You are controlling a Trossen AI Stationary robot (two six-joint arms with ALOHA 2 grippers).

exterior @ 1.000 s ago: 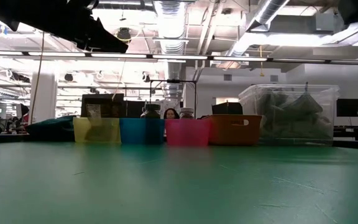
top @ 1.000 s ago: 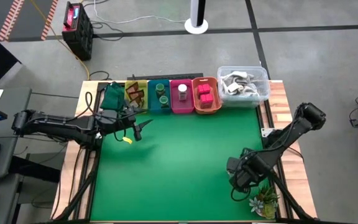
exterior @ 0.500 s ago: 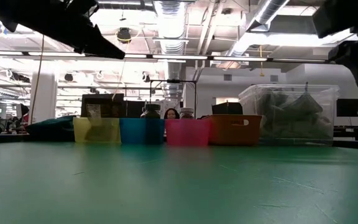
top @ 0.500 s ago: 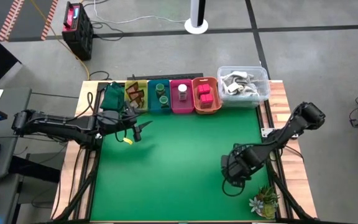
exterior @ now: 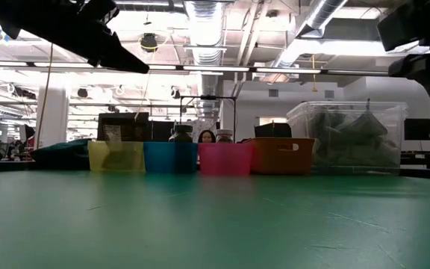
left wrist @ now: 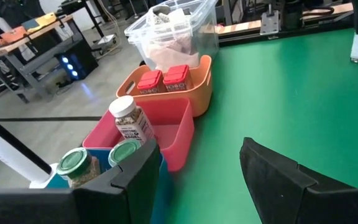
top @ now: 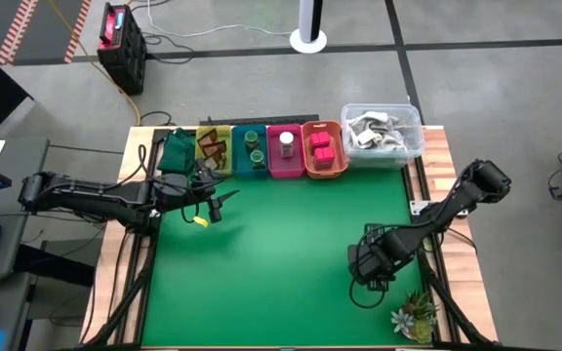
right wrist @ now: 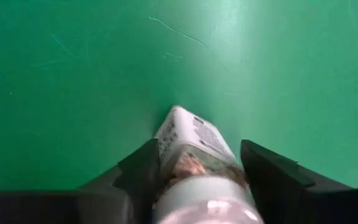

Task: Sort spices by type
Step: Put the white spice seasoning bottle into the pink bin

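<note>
Right wrist view: white-capped jar (right wrist: 194, 165) lies between right gripper (right wrist: 191, 180) fingers (right wrist: 135, 177), cap toward wrist, base over green mat (right wrist: 73, 74); fingers flank jar, firm clamp cannot be confirmed. High view: left gripper (top: 224, 202) parted, holding nothing, near bins (top: 266, 151).

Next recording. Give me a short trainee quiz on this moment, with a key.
1. True or false: the left gripper is holding something.
2. Which bin holds the red blocks? A yellow bin, B blue bin, C orange bin.
3. Fill in: the right gripper has its fingers closed around a jar with a ____ cap.
Key: 1 false; 2 C; 3 white.
</note>
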